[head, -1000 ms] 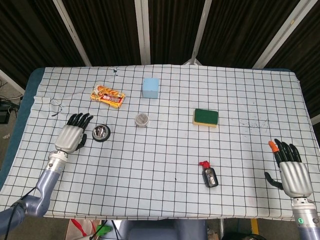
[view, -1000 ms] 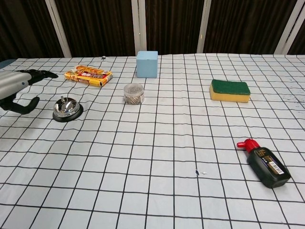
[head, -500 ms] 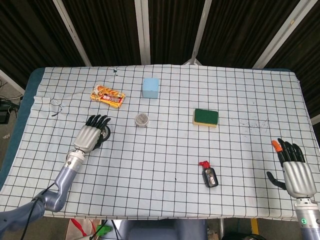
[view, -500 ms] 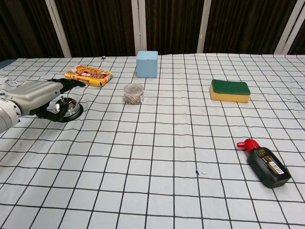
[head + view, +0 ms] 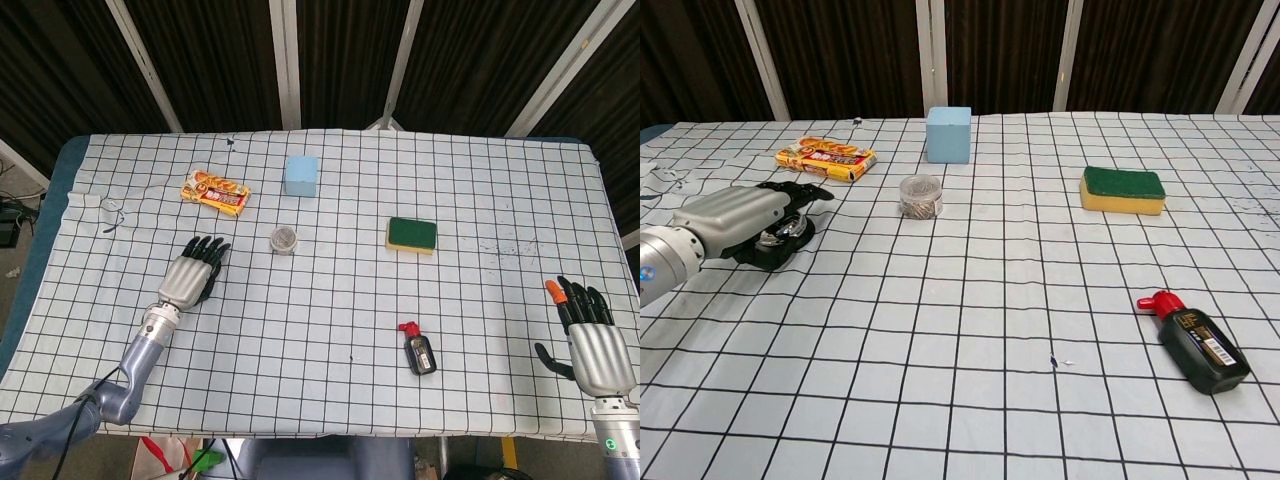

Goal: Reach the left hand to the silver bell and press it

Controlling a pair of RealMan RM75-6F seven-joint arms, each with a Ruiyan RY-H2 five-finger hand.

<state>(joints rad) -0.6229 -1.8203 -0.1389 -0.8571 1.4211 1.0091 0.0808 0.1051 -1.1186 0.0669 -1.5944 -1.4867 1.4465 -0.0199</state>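
On the near left, the left hand (image 5: 740,217) lies spread, palm down over the silver bell (image 5: 788,235), covering it.

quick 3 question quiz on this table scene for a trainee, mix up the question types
1. True or false: the left hand lies over the silver bell.
2. Which thing lies nearest the right hand? A) green sponge B) black bottle C) blue block
3. Fill in: the snack packet lies to the ___ of the blue block in the head view.

Key: 1 true; 2 B; 3 left
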